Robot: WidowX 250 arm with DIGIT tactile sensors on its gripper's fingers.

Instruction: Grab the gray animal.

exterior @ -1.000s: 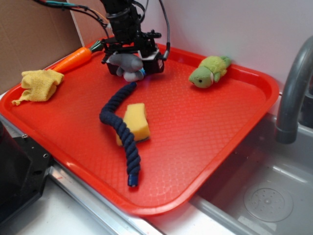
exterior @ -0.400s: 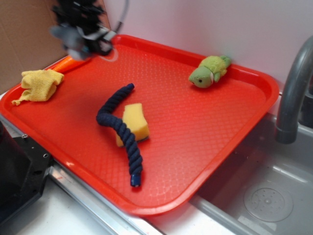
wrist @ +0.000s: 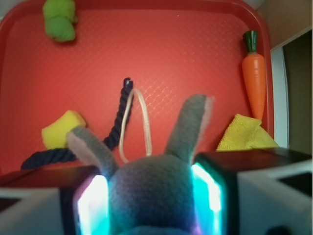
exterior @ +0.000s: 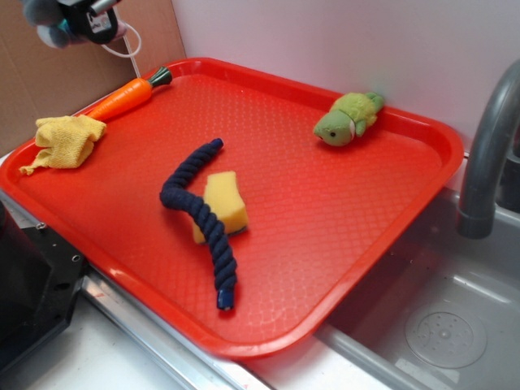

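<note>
Gray animal [wrist: 151,191] clamped in the gripper [wrist: 152,198], held high above the tray's [exterior: 422,130] far left corner.

Both lit pads press the plush body, ears pointing forward and the white loop [exterior: 130,42] dangling free, so the grasp looks secure; below, on the tray, lie the carrot [exterior: 122,97], yellow cloth [exterior: 65,140], navy rope [exterior: 203,219], sponge [exterior: 227,203] and green plush [exterior: 348,118], all well clear; the task appears essentially complete.
</note>
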